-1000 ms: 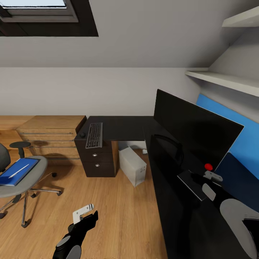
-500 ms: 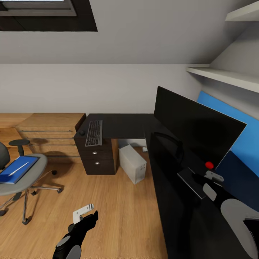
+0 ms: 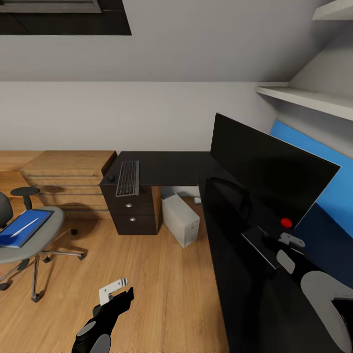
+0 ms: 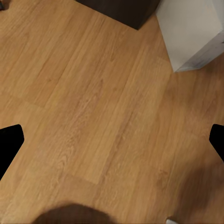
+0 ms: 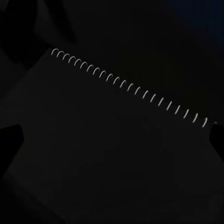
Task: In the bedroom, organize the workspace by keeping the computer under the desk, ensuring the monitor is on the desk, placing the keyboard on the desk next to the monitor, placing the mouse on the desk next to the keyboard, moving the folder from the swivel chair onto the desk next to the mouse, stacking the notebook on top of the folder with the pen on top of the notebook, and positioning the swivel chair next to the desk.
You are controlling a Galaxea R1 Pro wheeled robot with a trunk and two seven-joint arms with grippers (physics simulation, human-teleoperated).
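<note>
The black desk carries the wide black monitor on its right wing. On its left end lie the keyboard and, beside it, the small dark mouse. Under the desk stands the light-grey computer. At the left, the swivel chair holds the blue folder with the white pen on top. My right gripper hovers open just above the spiral-bound notebook on the desk. My left gripper hangs open over the wooden floor.
A light wooden chest stands against the wall left of the desk's drawer unit. White shelves and a blue back panel rise behind the monitor. Wooden floor lies between chair and desk.
The whole picture has slid slightly, so the camera has moved. Both arms and the objects hold the same places.
</note>
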